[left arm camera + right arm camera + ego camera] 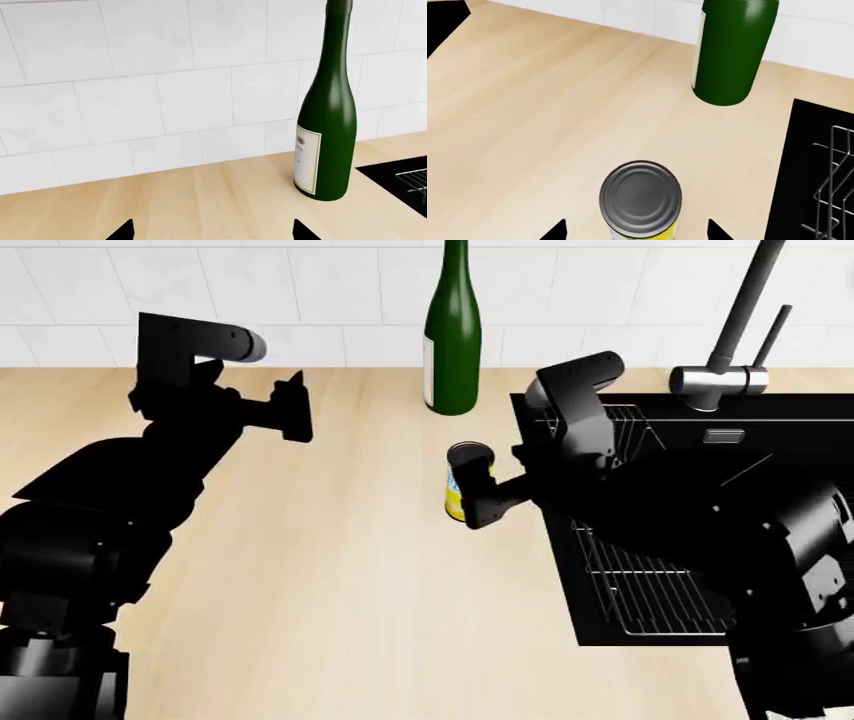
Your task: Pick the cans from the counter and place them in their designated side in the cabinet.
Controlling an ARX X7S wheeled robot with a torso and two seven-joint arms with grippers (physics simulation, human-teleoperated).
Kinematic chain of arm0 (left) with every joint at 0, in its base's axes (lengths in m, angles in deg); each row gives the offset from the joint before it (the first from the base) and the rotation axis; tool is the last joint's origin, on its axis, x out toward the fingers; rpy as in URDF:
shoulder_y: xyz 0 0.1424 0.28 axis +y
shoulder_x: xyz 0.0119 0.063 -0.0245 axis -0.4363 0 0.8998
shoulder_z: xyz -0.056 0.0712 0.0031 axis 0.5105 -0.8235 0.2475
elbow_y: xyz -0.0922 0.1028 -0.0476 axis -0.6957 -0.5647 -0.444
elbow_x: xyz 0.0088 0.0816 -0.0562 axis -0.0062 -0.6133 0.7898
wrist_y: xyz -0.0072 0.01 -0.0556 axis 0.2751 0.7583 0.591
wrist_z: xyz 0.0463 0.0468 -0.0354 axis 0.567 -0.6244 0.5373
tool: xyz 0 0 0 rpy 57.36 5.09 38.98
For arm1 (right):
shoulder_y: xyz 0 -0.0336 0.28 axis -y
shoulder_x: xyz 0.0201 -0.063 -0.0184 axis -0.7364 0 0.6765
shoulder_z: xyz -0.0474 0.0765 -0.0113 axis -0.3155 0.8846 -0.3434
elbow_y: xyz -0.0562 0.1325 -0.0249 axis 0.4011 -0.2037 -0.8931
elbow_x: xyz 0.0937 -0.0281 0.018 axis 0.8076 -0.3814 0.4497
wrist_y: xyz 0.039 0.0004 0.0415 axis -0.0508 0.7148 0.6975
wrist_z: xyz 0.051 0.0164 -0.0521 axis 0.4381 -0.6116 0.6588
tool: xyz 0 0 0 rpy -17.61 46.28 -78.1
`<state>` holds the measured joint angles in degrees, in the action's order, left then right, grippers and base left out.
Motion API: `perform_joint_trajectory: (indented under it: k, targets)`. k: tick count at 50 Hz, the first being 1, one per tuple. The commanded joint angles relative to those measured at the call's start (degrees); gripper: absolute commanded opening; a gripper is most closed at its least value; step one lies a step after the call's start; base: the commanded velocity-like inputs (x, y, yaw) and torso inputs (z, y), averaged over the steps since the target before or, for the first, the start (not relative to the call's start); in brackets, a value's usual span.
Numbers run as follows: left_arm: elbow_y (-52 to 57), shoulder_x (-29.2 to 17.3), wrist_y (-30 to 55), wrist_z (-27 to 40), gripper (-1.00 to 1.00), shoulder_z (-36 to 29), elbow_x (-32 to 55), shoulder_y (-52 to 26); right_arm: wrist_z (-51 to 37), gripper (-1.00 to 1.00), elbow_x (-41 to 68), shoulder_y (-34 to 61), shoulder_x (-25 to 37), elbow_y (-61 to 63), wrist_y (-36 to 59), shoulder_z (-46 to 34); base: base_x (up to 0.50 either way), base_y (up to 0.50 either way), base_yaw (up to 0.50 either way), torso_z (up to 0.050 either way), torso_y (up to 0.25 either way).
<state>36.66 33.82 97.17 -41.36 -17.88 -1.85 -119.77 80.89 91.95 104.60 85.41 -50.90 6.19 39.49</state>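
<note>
Straddling the yellow can (640, 200) without clear contact, the right tool (635, 231) gapes wide; the left tool (212, 231) hangs open, empty

both arms forward, left gripper (296, 408) and right gripper (483, 502) jaws apart

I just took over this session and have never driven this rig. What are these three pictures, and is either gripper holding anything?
The wide picture comes from the robot's head camera, looking down over both black arms onto a beige wood-grain counter. The other two come from cameras near each gripper.

On the counter stand a tall green bottle near the tiled wall and one small can with a silver lid and yellow label. A black sink with a wire rack is set in on the robot's right.

The right gripper is at the can; its wrist view shows the can between open fingertips, not clearly clamped. The left gripper is open and empty, facing the bottle.
</note>
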Motion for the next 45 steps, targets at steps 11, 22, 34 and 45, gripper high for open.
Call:
perform_joint_trajectory:
  k: [11, 22, 34, 45]
  targets:
    - [-1.1, -0.1, -0.7, -0.1, 1.00, 0.1, 0.2, -0.1, 3.2, 1.00, -2.5, 1.2, -1.3, -4.5, -3.2, -3.3, 0.00, 0.00, 0.00, 0.000, 0.000]
    - [-1.4, -0.1, -1.1, -0.1, 1.00, 0.0, 0.3, -0.1, 4.0, 1.00, -3.3, 0.9, -1.7, -6.4, -5.0, -3.8, 0.00, 0.00, 0.00, 0.000, 0.000]
    - [-0.8, -0.2, -0.8, 0.1, 1.00, 0.0, 0.5, -0.2, 4.5, 1.00, -3.6, -0.1, -2.2, -7.7, -6.6, -4.0, 0.00, 0.00, 0.00, 0.000, 0.000]
    - [-0.1, -0.3, -0.3, 0.3, 1.00, 0.1, 0.9, -0.2, 5.4, 1.00, -4.0, -0.7, -2.8, -9.4, -8.4, -4.4, 0.00, 0.00, 0.00, 0.000, 0.000]
